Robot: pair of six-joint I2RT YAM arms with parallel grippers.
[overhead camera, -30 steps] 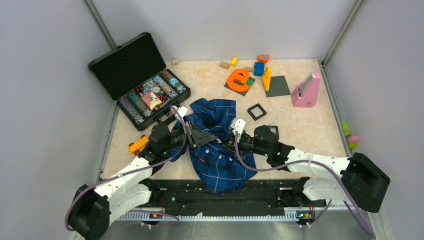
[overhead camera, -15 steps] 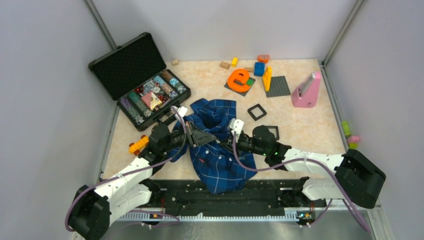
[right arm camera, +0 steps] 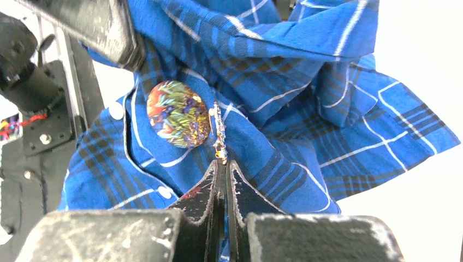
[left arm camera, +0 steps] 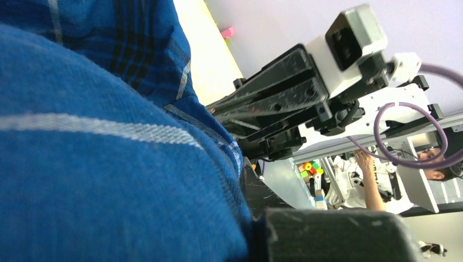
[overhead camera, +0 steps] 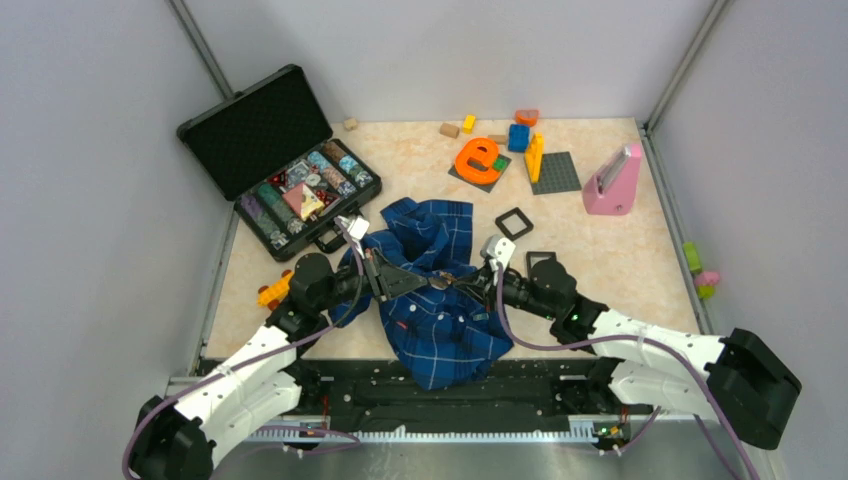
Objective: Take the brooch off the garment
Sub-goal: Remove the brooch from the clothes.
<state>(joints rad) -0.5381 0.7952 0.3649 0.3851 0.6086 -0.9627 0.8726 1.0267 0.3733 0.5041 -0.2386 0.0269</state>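
1. Freeing the brooch (right arm camera: 177,113) from the shirt (right arm camera: 306,82) is the step in hand. The round disc still sits on the shirt front, beside the buttoned edge.
2. The right gripper (right arm camera: 224,164) has its jaws all but closed. Its tips pinch a thin silvery piece just beside the disc, probably the brooch's pin or backing.
3. The left gripper (overhead camera: 395,280) appears clamped on a raised fold of shirt just left of the brooch, holding the cloth up.
4. The next move probably calls for a steady pull by the right gripper away from the cloth while the left anchors the shirt. A snagged pin would drag the shirt along.
5. Compared with a second ago, the grippers have drawn apart, left a little leftward and right rightward. The cloth between them looks more stretched.
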